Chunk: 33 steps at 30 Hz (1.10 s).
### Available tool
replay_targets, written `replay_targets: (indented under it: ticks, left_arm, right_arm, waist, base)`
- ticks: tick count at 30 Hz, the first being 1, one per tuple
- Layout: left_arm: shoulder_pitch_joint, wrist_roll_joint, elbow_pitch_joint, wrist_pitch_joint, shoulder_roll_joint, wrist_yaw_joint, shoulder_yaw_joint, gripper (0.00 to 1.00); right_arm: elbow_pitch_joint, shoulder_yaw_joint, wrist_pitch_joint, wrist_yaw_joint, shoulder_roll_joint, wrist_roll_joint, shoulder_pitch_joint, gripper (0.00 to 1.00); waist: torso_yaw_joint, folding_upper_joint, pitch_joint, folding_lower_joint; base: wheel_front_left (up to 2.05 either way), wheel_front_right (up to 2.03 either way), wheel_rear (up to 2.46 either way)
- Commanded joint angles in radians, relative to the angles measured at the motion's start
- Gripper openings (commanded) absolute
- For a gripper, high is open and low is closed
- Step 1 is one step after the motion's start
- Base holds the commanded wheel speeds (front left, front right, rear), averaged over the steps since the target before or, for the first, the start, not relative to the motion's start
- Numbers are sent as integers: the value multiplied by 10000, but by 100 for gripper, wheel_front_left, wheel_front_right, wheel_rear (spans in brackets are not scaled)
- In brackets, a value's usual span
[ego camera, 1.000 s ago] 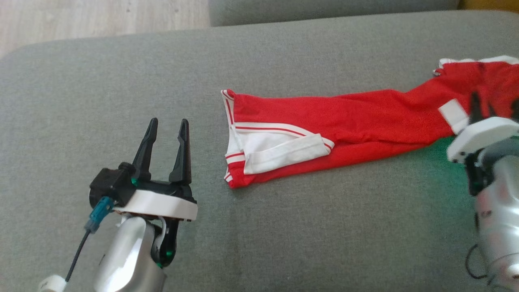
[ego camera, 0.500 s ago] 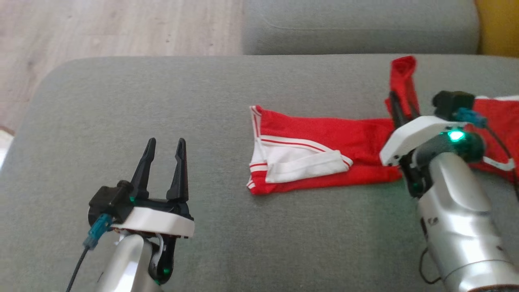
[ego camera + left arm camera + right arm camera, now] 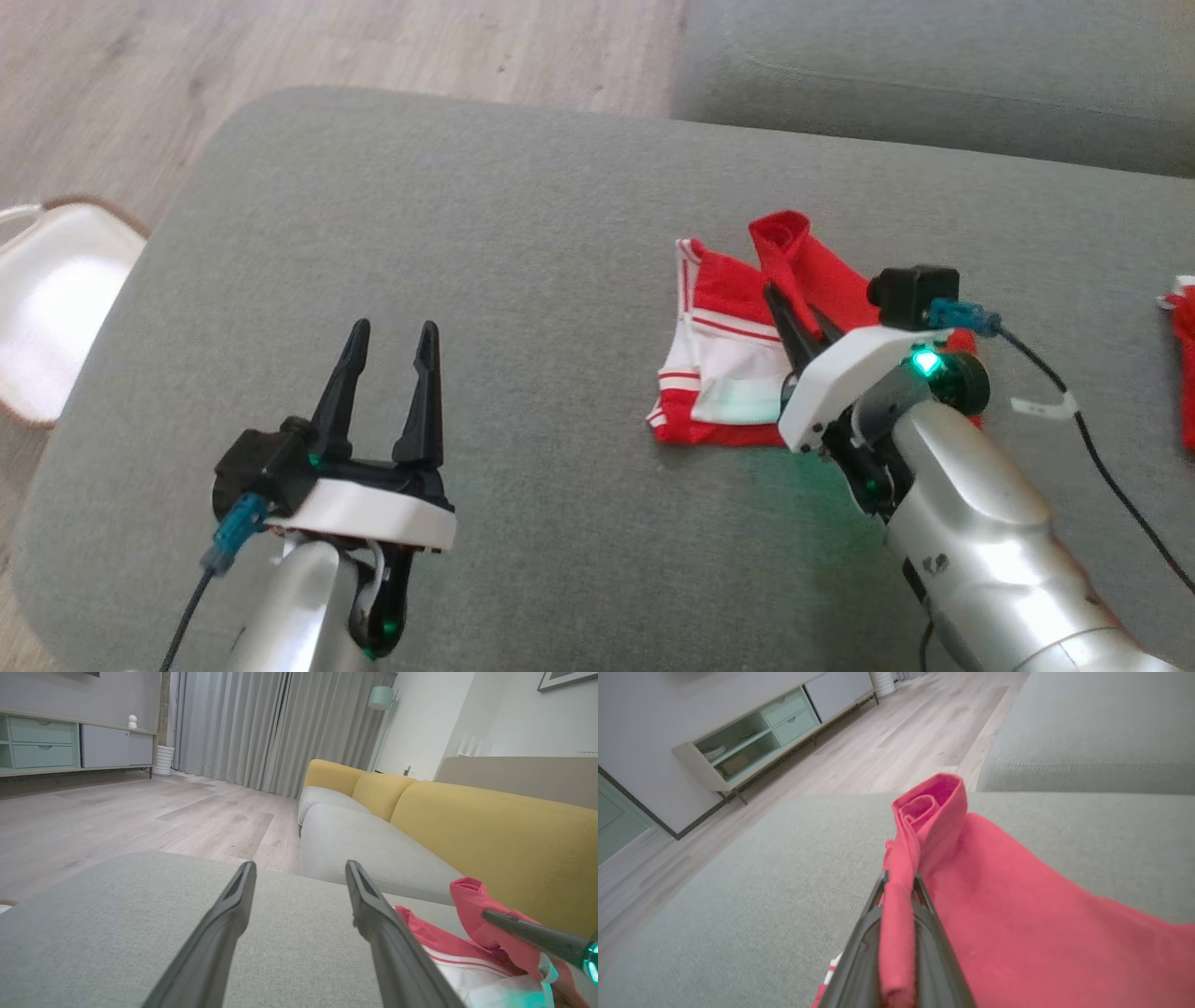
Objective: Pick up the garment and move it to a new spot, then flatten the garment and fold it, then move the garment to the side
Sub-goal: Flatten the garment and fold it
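A red garment with white stripes [image 3: 719, 373] lies on the grey sofa seat [image 3: 485, 233]. My right gripper [image 3: 792, 313] is shut on a bunched red fold [image 3: 786, 241] and holds it up over the striped end. In the right wrist view the fingers [image 3: 920, 896] pinch this red cloth [image 3: 1017, 905] between them. At the lower left my left gripper [image 3: 393, 331] hovers open over bare cushion, apart from the garment. The left wrist view has its fingers [image 3: 233, 905] spread, with the garment [image 3: 467, 956] and a right finger [image 3: 528, 934] at the right.
More red and white cloth [image 3: 1181, 355] shows at the right edge. A white seat [image 3: 56, 299] stands on the wooden floor [image 3: 280, 47] past the cushion's left end. A second grey cushion [image 3: 934, 84] lies behind. In the left wrist view the yellow sofa back [image 3: 490, 826] rises at the right.
The head camera has turned. My right gripper has carried its end of the garment leftward over the striped end, doubling the cloth. The left gripper stays open but has moved left.
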Motion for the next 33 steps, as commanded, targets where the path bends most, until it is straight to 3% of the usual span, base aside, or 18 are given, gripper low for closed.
replay_targets:
  ticks: [1,9,10,11,18,22,29,33]
  left_arm:
    - [-367,-48,-275,-53,132,19,232,100]
    - [-523,-105,-165,-53,80,18,88,100]
    - [-537,-107,-149,-53,73,18,72,100]
    - [-549,-109,-134,-53,67,18,60,100]
    - [-567,-97,-39,-53,107,26,137,100]
    - [-557,-81,-128,-53,191,34,242,100]
    - [-457,3,-602,-53,219,126,686,100]
    - [-310,134,-925,-53,164,168,1021,100]
  right_arm:
    - [-179,221,-171,-7,149,82,-254,0]
    - [714,1114,-468,-7,150,809,-481,3]
    - [714,1305,-506,-7,150,949,-479,64]
    - [675,1515,-482,-7,150,1157,-447,100]
    - [-353,3334,-393,-7,150,2589,-410,100]
    - [-339,3683,-928,-7,150,2567,-784,100]
    - [563,3017,-2135,-7,146,1248,-1493,100]
    - [861,1899,-2401,-7,-235,65,-1622,100]
  waist:
    - [217,0,148,0]
    - [661,0,447,0]
    - [687,0,458,0]
    - [705,0,462,0]
    - [435,0,355,0]
    - [-20,0,256,0]
    - [-959,0,178,0]
    - [-1585,0,137,0]
  base:
    - [0,0,0]
    - [0,0,0]
    - [0,0,0]
    - [0,0,0]
    - [0,0,0]
    - [0,0,0]
    - [0,0,0]
    - [0,0,0]
